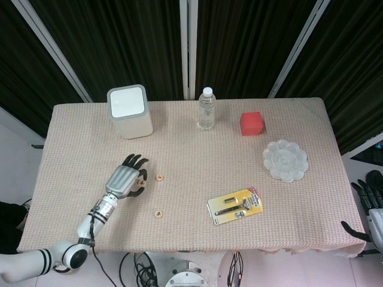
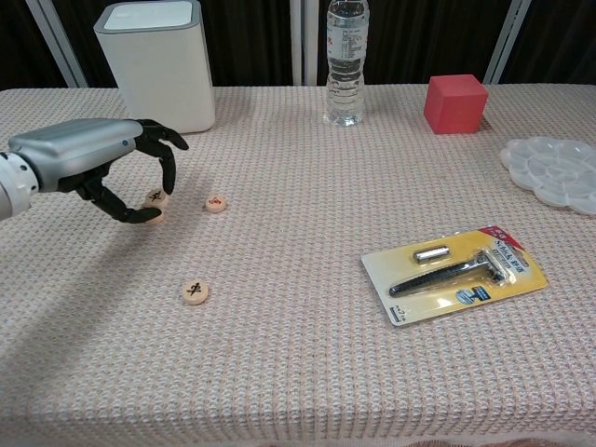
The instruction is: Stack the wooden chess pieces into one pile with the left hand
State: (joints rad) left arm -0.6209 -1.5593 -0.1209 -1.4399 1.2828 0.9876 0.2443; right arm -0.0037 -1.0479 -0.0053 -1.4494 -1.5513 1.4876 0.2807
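My left hand (image 2: 88,160) (image 1: 124,179) hovers over the table's left part, its dark fingers curled round a round wooden chess piece (image 2: 155,197) pinched at the fingertips. That piece sits on or just above another piece (image 2: 152,216); I cannot tell whether they touch. A third piece (image 2: 216,202) (image 1: 159,177) lies flat just right of the fingers. Another piece (image 2: 195,291) (image 1: 158,213) lies alone nearer the front edge. My right hand (image 1: 370,200) hangs beyond the table's right front corner, holding nothing, fingers apart.
At the back left stands a white bin (image 2: 156,63), with a water bottle (image 2: 345,60) at the back middle and a red cube (image 2: 455,102) to its right. A white palette (image 2: 555,171) lies far right. A packaged razor (image 2: 453,271) lies front right.
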